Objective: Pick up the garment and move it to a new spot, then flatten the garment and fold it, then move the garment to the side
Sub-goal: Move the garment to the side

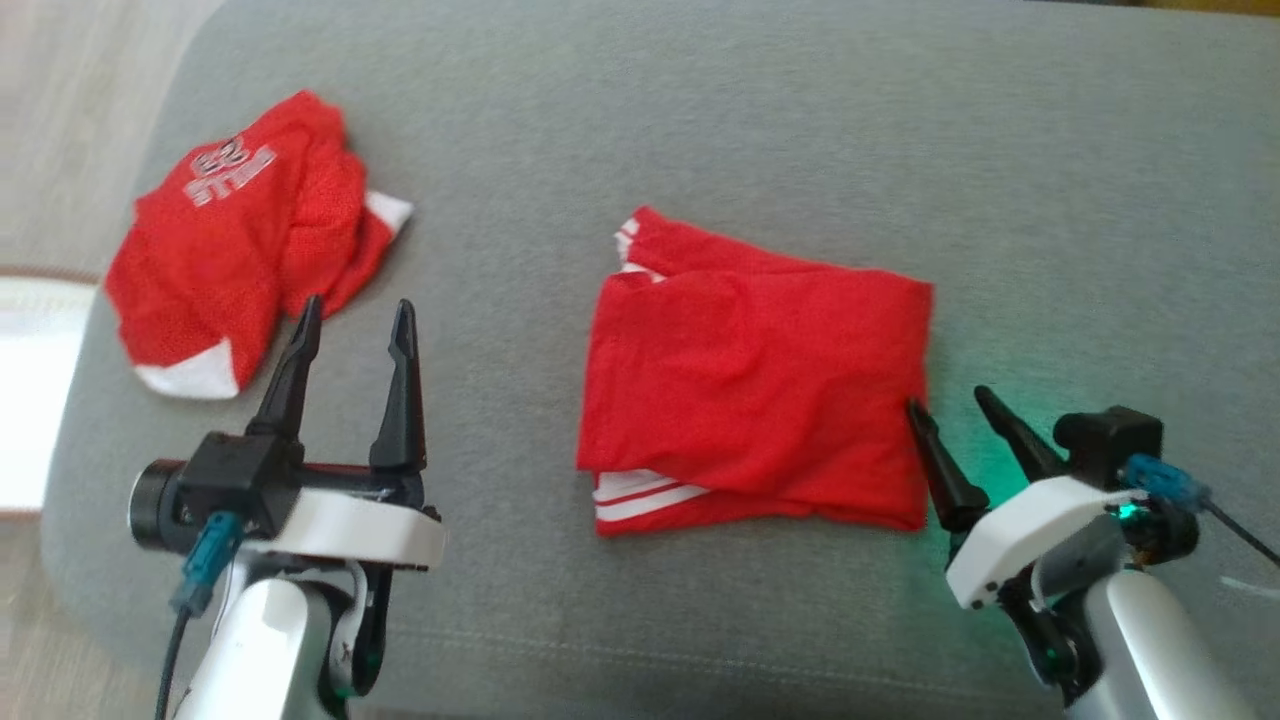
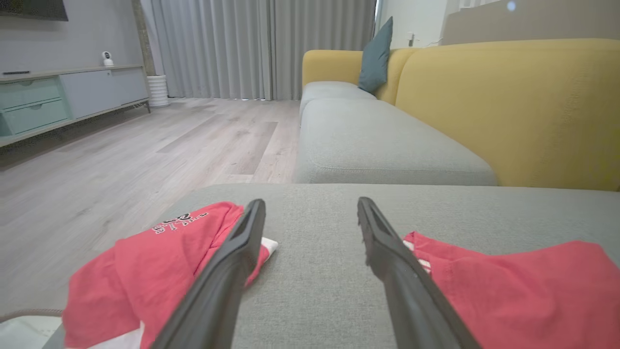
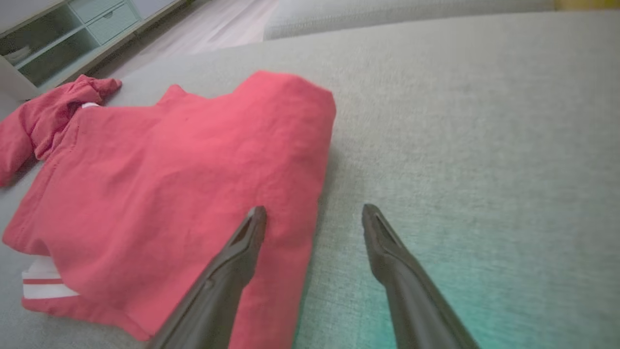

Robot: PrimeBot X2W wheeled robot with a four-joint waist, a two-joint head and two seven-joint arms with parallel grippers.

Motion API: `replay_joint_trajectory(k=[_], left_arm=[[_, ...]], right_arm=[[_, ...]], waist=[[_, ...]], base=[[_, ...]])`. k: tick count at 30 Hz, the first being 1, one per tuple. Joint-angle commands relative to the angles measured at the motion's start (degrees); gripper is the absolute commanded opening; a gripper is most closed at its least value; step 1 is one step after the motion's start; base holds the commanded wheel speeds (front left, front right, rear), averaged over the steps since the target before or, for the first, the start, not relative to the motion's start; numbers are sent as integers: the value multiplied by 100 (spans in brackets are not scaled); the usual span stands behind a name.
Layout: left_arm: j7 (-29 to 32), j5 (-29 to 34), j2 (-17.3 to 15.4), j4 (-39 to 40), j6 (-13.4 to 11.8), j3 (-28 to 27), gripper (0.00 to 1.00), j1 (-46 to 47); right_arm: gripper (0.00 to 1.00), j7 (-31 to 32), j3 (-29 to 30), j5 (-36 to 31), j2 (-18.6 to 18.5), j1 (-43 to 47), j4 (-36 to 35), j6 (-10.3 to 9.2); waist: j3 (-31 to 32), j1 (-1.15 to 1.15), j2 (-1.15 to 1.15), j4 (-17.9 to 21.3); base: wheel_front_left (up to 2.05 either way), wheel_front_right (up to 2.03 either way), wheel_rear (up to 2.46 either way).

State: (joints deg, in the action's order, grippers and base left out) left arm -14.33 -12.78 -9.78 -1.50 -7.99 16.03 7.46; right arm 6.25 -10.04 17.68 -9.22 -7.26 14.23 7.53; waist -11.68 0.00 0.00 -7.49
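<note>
The folded red garment (image 1: 755, 390) lies in the middle of the frame on the grey sofa seat (image 1: 800, 120), as a quite neat rectangle with white stripes showing at its lower left and upper left corners. A second red garment (image 1: 240, 260), crumpled and with white lettering, lies in the upper left of the frame, well apart from the first. The left gripper (image 1: 358, 312) is at the lower left, released and empty, with its fingers pointing between the two garments. The right gripper (image 1: 948, 398) is at the lower right, also spread wide and holding nothing. In the right wrist view one of its fingers is over the right edge of the folded garment and the other is over bare seat; I cannot tell if it touches the cloth. I judge that the folding is done and the remaining step is to move the garment to the side. To do it well, the right gripper should take all layers at this right edge together, not only the top one. The left gripper should come to the opposite edge near the stripes. Both should then lift evenly, so the fold does not open, and put it down on bare seat away from the crumpled garment.
</note>
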Motion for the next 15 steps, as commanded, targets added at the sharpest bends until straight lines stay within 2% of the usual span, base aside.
replay_joint_trajectory(k=[1, 6, 7, 8, 12, 15], left_arm=[[-63, 70, -18, 213, 36, -210, 100, 274], [-65, 186, 59, 282, 149, -276, 100, 305], [-65, 206, 74, 289, 168, -292, 100, 301], [-65, 224, 89, 295, 186, -310, 100, 295], [-66, 292, 148, 293, 236, -387, 100, 251], [-66, 336, 180, 288, 282, -425, 100, 206]], right_arm=[[100, -38, -143, 100, 39, -245, -8, -4], [100, 181, -275, 279, -8, -484, 495, -4], [66, 205, -316, 329, -19, -522, 549, -4], [0, 219, -349, 363, -37, -552, 596, -4], [0, 236, -471, 462, -105, -625, 679, -4], [0, 182, -561, 264, -251, -627, 615, -4]], waist=[[-101, 0, 0, -182], [-128, 0, 0, -299], [-129, 0, 0, -308], [-127, 0, 0, -315], [-106, 0, 0, -287], [-67, 0, 0, -179]], base=[[0, 0, 0], [0, 0, 0], [0, 0, 0], [0, 0, 0], [0, 0, 0], [0, 0, 0]])
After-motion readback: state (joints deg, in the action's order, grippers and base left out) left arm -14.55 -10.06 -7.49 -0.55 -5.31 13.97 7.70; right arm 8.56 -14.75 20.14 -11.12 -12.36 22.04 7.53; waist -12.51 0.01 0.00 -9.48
